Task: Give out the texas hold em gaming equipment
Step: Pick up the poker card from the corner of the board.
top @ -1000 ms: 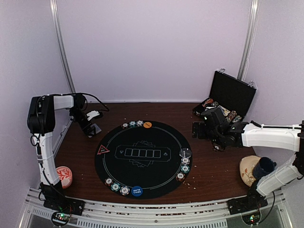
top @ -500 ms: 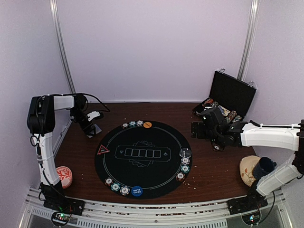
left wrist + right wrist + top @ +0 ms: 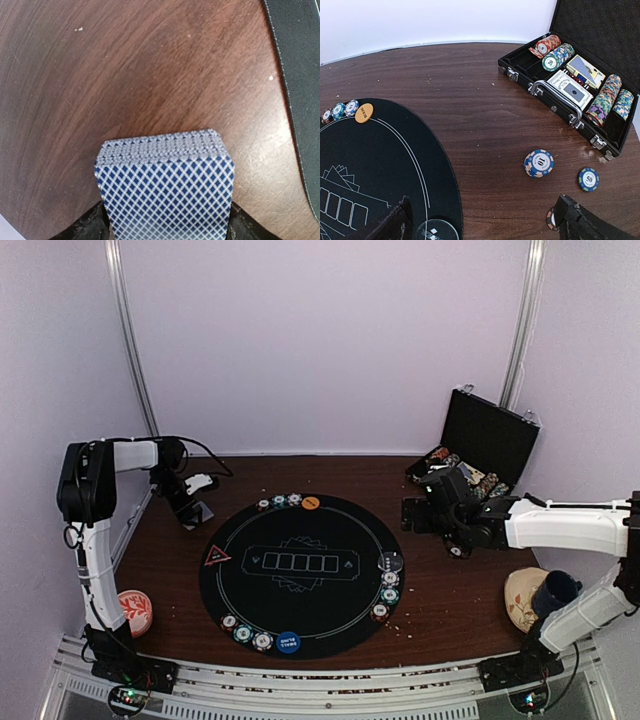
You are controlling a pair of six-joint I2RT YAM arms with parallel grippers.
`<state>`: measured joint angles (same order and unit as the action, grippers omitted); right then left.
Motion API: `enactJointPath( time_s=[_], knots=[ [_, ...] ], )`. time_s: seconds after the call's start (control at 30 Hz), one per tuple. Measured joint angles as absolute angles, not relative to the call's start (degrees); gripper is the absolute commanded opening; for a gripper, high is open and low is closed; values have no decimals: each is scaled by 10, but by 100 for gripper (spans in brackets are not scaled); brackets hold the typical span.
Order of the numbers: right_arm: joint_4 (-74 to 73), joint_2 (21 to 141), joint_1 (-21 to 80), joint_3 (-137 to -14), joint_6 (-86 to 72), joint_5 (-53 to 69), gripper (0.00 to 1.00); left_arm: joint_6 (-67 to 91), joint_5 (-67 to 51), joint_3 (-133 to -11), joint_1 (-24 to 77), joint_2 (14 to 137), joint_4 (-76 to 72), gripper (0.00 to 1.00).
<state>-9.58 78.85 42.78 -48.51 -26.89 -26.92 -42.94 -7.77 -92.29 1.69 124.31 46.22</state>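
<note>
The left end effector has a finger on each side of a deck of playing cards with blue diamond-patterned backs. The dark fingers lie against the deck's two long sides, but I cannot tell whether they press it or only flank it. The deck is over bare brown table, just outside the left rim of the round black playing mat.

The right end effector is spread wide and holds nothing. It hangs over the table between the mat's right edge and the open black case. Just beyond its right finger lie a short stack of blue-and-white chips marked 10 and a single chip marked 50. A third chip is half hidden by that finger. Near its left finger a black button disc lies on the mat.

The case stands with its lid upright and holds rows of striped chips on edge in its channels. In the middle there is a blue-backed deck and a white card box.

On the mat's far rim three chips sit in a row, with the orange button touching the end. A red triangle marker lies at the left rim. Three chips and a blue button lie at the near rim, and three more chips at the right.

A red-and-white dish sits near the left arm's base. A dark blue cup rests on a tan plate at the right.
</note>
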Motion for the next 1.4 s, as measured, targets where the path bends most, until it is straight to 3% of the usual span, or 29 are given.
enactJointPath(
  time_s=[0.47,0.87,1.07,1.4],
  knots=[
    [-96,792,433,-485,-269,-269,100,-444,-75,-945,21,1256,495,69],
    [-96,792,438,-485,-269,-270,100,-448,-77,-956,20,1262,509,51],
    [-96,792,441,-486,-266,-269,100,-448,-80,-957,20,1262,509,37],
    [-82,822,473,-509,-248,-268,100,-448,-94,-958,16,1261,510,26]
  ],
)
